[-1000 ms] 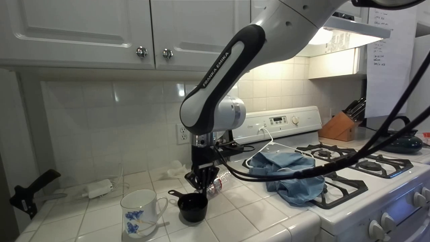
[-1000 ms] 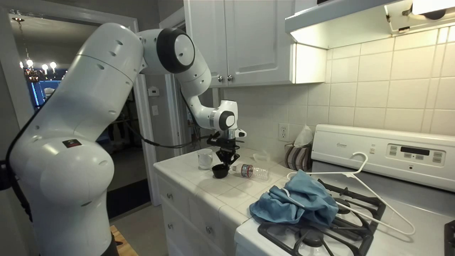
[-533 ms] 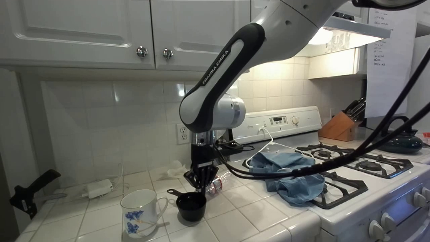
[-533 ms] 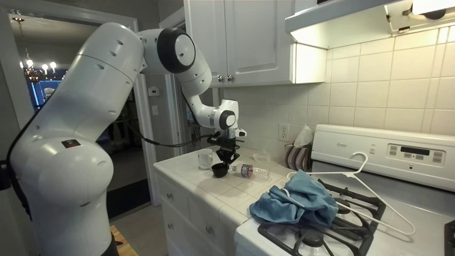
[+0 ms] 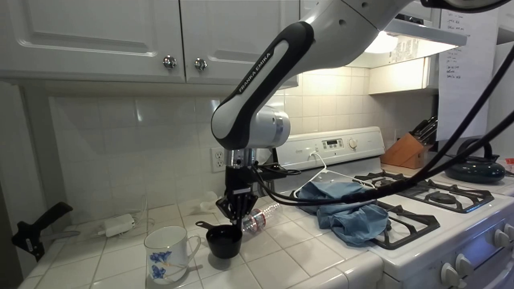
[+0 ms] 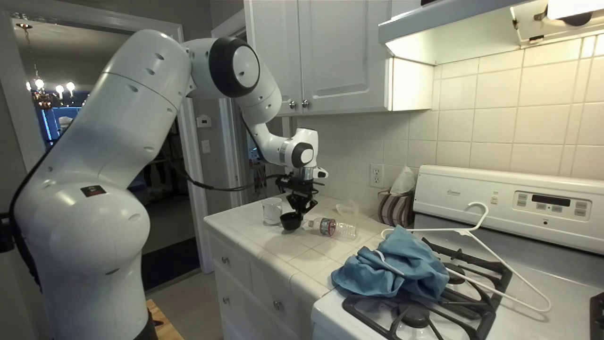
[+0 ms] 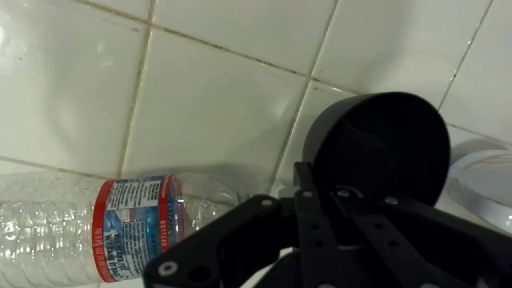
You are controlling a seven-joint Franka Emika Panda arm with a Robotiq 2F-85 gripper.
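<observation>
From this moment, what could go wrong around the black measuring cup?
The gripper pinches the black measuring cup at one side of its rim, so it might pivot or slip. The mug stands close beside the cup; a sideways swing could knock it. The bottle lies on its side near the gripper and could roll if nudged.

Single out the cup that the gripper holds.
The black measuring cup, pinched by the gripper; the blue-flowered white mug stands apart from the fingers.

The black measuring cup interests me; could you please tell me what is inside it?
In the wrist view, the black measuring cup shows a dark interior; no contents can be made out. The gripper, clamped on its rim, hides part of the inside.
</observation>
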